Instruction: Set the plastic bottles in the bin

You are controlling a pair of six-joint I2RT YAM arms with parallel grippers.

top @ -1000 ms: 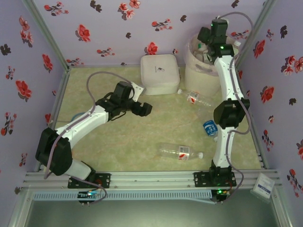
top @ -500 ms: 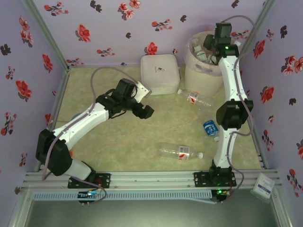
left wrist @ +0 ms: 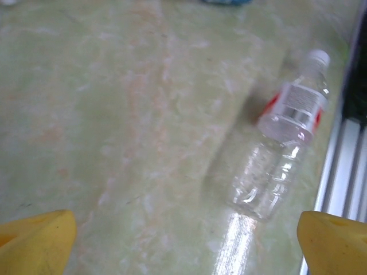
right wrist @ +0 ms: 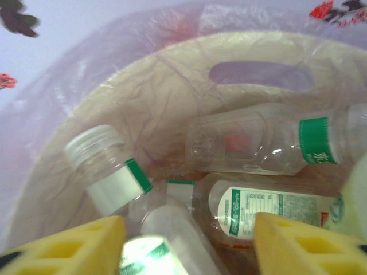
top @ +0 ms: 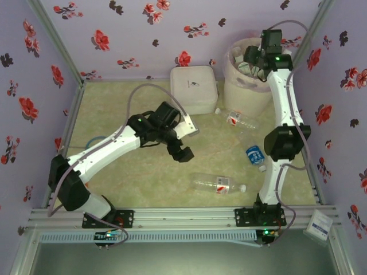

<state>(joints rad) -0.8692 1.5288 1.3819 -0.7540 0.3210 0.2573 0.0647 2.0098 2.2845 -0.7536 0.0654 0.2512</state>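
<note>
A clear plastic bottle with a red label (top: 218, 184) (left wrist: 284, 154) lies on the table near the front rail. My left gripper (top: 183, 151) (left wrist: 186, 246) hovers left of it and behind it, open, with nothing between its yellow fingers (left wrist: 40, 243). Two more bottles lie near the bin: a red-labelled one (top: 236, 119) and a blue-labelled one (top: 254, 154). The cream bin (top: 246, 83) (right wrist: 172, 97) with its pink bag holds several bottles. My right gripper (top: 253, 57) (right wrist: 189, 252) hangs over its mouth, open. A blurred green-and-white bottle (right wrist: 155, 249) sits between its fingers, apart from the right one.
A flat white square box (top: 194, 89) stands left of the bin at the back. The right arm's elbow (top: 284, 140) hangs over the table's right side beside the blue-labelled bottle. An aluminium rail (top: 183, 217) (left wrist: 344, 154) borders the front edge.
The left arm has swung right and toward the front, bringing its gripper closer to the lying bottle. The right gripper has shifted over the bin's mouth.
</note>
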